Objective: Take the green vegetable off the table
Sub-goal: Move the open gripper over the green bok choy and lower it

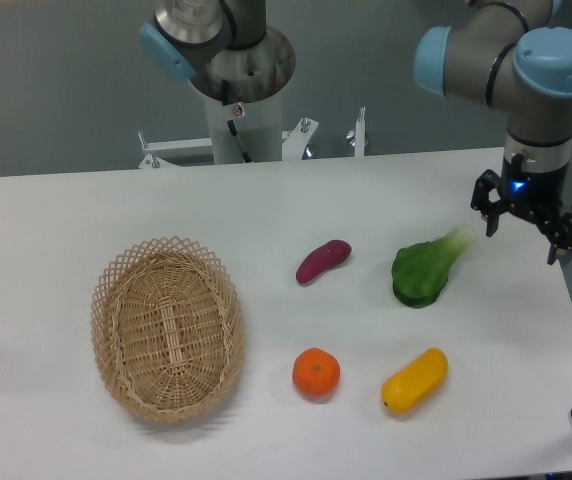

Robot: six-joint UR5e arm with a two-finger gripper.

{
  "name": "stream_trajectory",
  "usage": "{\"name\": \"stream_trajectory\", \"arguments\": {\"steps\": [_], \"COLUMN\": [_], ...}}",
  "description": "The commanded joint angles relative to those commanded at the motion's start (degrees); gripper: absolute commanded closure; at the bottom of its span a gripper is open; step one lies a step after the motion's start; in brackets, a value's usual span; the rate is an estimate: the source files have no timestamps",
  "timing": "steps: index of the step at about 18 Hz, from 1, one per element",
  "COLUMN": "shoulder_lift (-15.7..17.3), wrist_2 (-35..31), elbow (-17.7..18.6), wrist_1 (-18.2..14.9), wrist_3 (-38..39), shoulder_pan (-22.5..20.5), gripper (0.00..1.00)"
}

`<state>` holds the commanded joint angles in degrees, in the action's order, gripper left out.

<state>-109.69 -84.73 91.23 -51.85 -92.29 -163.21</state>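
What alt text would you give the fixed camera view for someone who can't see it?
A robot arm's open tool hangs just right of a green vegetable lying on a white table, not touching it. Also on the table: a purple sweet potato, an orange, a yellow fruit and an empty wicker basket.

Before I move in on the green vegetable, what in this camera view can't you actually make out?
- Gripper: fingers spread, but its height above the table can't be judged from this one view.
- Green vegetable: its pale stem tip is blurred; whether it touches the gripper is unclear.
- Dark object at the bottom right corner: cut off by the frame edge.
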Motion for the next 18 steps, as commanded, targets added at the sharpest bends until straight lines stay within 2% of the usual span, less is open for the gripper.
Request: {"name": "stream_trajectory", "arguments": {"steps": [3,8,13,14,16,18], "shoulder_lift": [0.26,0.35,0.79,0.79,0.7,0.53], "wrist_2": [0.17,0.09,-0.17,-1.57,-8.58,-13.26], "elbow": [2.72,3.69,7.29,8.17,10.1,11.25], "wrist_1": [0.96,0.79,0.7,0.53,0.53,0.61], "wrist_3": [-0.17,-0.61,-9.81,-12.98,-17.29,-18.46], "shoulder_pan": [-0.09,-0.35,-1.32,-1.32,-1.06,-0.62], "gripper": [0.0,0.0,0.0,0.0,0.0,0.0]}}
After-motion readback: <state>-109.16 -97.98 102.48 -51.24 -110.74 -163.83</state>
